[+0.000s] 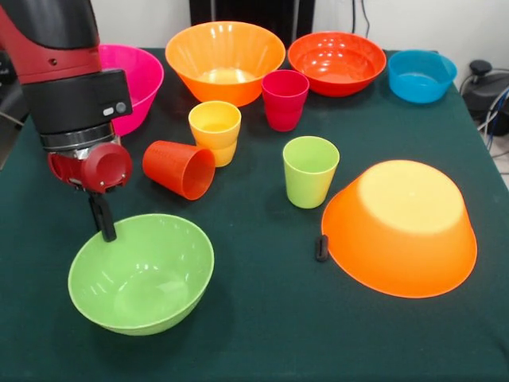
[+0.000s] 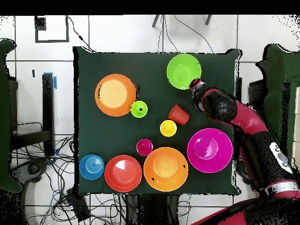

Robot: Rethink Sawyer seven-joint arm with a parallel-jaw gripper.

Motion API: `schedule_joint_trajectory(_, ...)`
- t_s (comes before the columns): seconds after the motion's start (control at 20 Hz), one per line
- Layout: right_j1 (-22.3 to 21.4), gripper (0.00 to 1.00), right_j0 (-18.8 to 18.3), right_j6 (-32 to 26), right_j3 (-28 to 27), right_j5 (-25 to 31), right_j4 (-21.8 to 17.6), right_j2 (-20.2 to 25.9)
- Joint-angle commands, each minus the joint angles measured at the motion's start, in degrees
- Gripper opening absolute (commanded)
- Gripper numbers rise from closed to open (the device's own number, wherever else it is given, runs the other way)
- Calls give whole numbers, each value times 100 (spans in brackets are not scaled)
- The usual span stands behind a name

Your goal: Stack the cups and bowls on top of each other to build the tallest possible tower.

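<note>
— Gripper (image 1: pixel 103 223) sits at my green bowl's (image 1: pixel 141 274) far-left rim, near the table's front; it's closed.
— Light, slick plastic. I'd pinch that thin rim.

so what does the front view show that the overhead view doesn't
Both views show the orange-red plastic cup lying on its side, and the gripper at the lime green plastic bowl's rim. Only the overhead view shows the whole dark green table and the cables around it. Both show the large orange bowl upside down.
</note>
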Motion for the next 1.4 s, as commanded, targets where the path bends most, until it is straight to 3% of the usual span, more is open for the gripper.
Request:
schedule_joint_trajectory(0.05, -394, 0, 504, -164, -209, 736, -283, -702)
schedule_joint_trajectory(0.4, -17, 0, 689, -136, -62, 375, -535, -1150)
schedule_joint_trajectory(0.55, -47, 0, 782, -106, 38, 231, -601, -1334)
schedule_joint_trajectory(0.9, -388, 0, 847, -287, 237, 648, -398, -1418)
schedule_joint_trajectory(1.4, -408, 0, 771, -372, 470, 408, -455, -1471)
